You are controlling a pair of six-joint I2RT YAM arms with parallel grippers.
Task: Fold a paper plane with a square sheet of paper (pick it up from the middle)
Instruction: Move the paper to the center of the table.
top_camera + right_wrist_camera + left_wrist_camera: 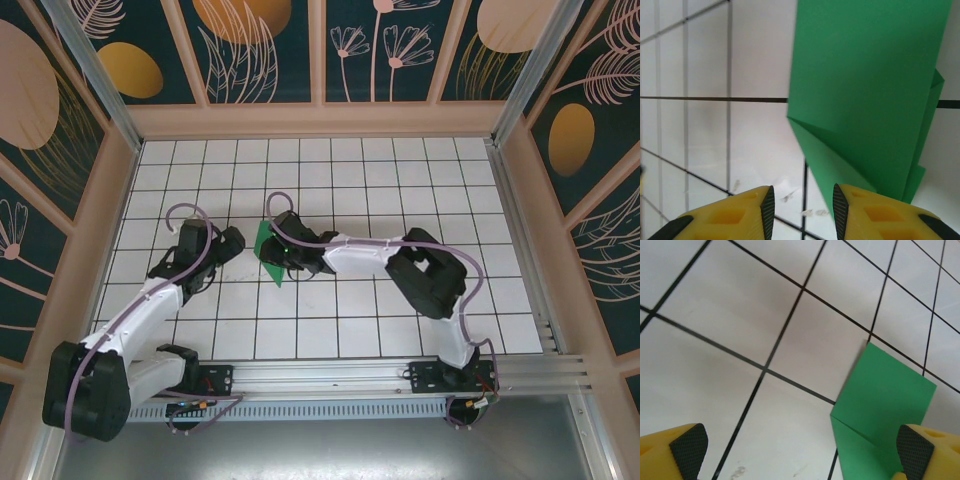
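1. Top view: the creased paper lies mid-frame between the grippers, long axis roughly up-down. The right gripper is right at it; the left gripper is just beside it on the left.
2. Left wrist: the left gripper gapes wide and holds nothing. The paper is at lower right.
3. Right wrist: the right gripper is narrow, with mostly bare table in the gap, so I'd say no grip. The paper is at upper right.

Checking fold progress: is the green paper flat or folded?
Folded: the green paper shows overlapping layers and a diagonal crease in both wrist views.
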